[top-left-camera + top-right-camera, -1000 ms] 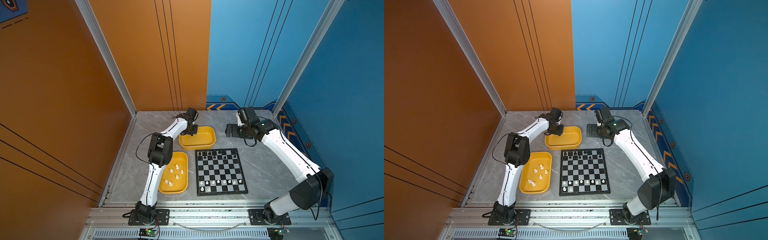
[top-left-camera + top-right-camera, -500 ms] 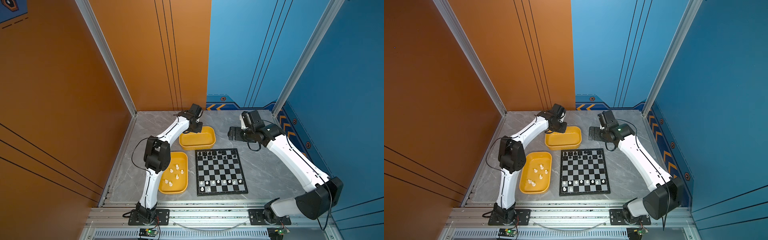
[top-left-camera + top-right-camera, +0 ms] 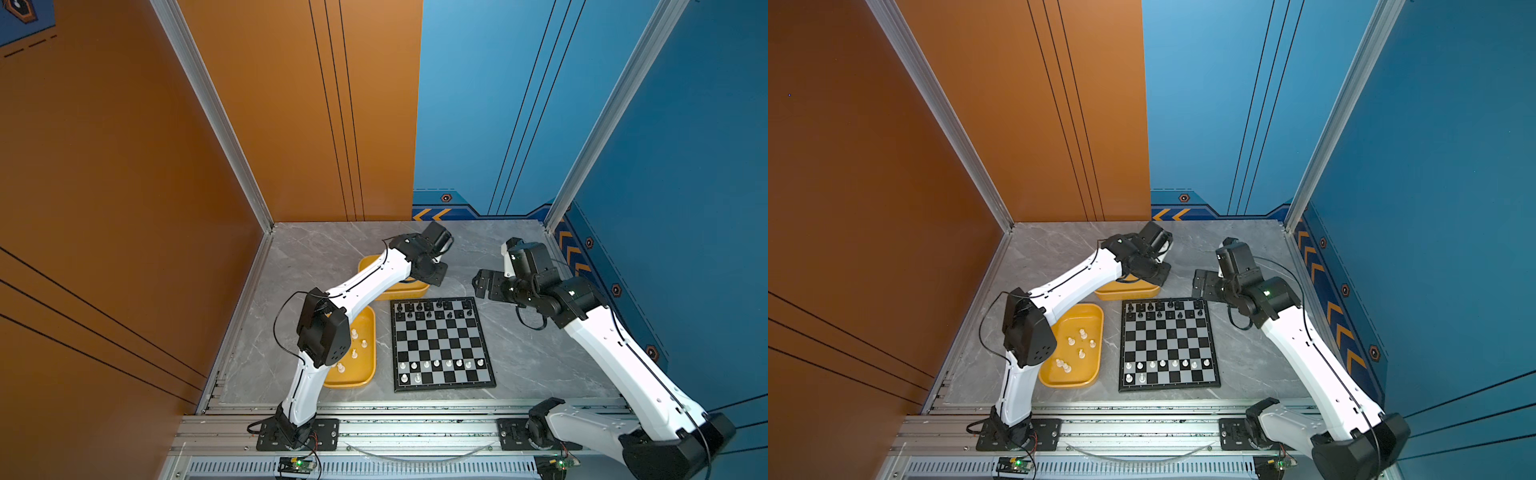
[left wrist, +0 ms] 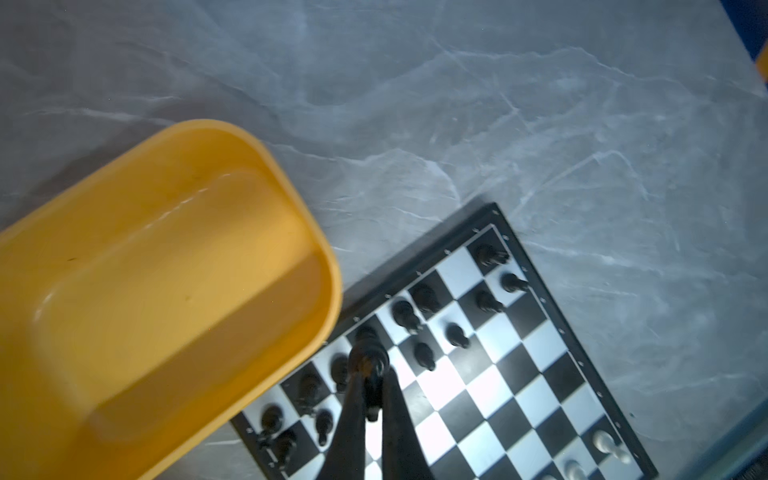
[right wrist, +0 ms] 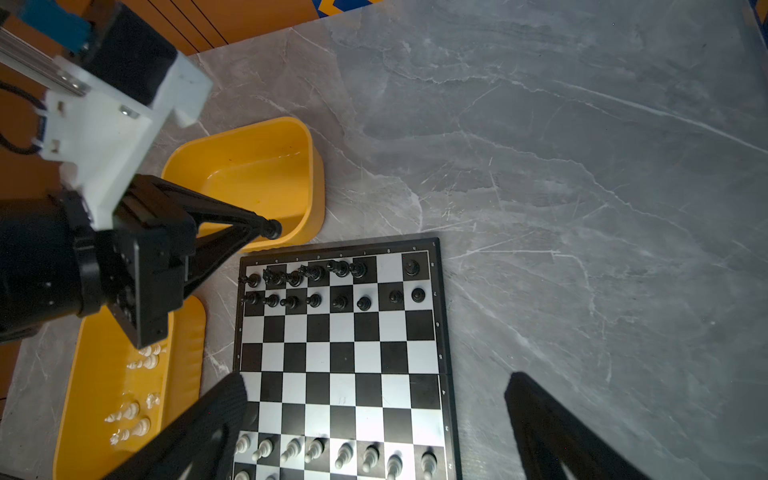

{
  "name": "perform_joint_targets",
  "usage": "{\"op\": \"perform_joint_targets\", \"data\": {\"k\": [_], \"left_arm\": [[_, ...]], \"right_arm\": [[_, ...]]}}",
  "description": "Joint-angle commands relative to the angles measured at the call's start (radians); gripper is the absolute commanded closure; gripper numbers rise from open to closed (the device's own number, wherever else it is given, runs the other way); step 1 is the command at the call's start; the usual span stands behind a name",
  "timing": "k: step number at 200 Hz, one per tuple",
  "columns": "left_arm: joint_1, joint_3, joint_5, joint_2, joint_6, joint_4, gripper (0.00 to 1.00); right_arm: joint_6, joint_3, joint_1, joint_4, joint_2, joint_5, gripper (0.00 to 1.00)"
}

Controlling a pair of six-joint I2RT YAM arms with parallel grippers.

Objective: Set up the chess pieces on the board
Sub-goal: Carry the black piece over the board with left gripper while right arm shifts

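Black-and-silver board (image 3: 440, 345) is lying flat in both top views, white pieces (image 3: 354, 333) waiting in a yellow tray (image 3: 351, 383) beside it. Left wrist: left gripper (image 4: 371, 386) is clenching a black piece (image 4: 368, 358) near the board's far edge. Right wrist: right gripper (image 5: 374, 384) is hovering released; lowering straight into the bare far-row square (image 5: 388, 268) should be sparing crowded neighbours.

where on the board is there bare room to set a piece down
The board has four bare middle rows between the black pieces and the white pieces. Most of the nearest row is free too. The table right of it is bare. The far rows are crowded.
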Motion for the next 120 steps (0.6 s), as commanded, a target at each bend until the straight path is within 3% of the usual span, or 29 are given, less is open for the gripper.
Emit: {"op": "perform_joint_targets", "data": {"k": [1, 52, 120], "left_arm": [[-0.041, 0.049, -0.026, 0.043, -0.023, -0.036, 1.0], [-0.117, 0.14, -0.033, 0.145, -0.028, -0.043, 1.0], [-0.126, 0.198, -0.028, 0.246, -0.019, -0.043, 1.0]], "right_arm": [[0.023, -0.046, -0.019, -0.064, -0.071, 0.026, 0.0], [0.001, -0.087, -0.097, -0.115, -0.175, -0.013, 0.0], [-0.017, -0.09, -0.151, -0.135, -0.208, -0.051, 0.0]]}}
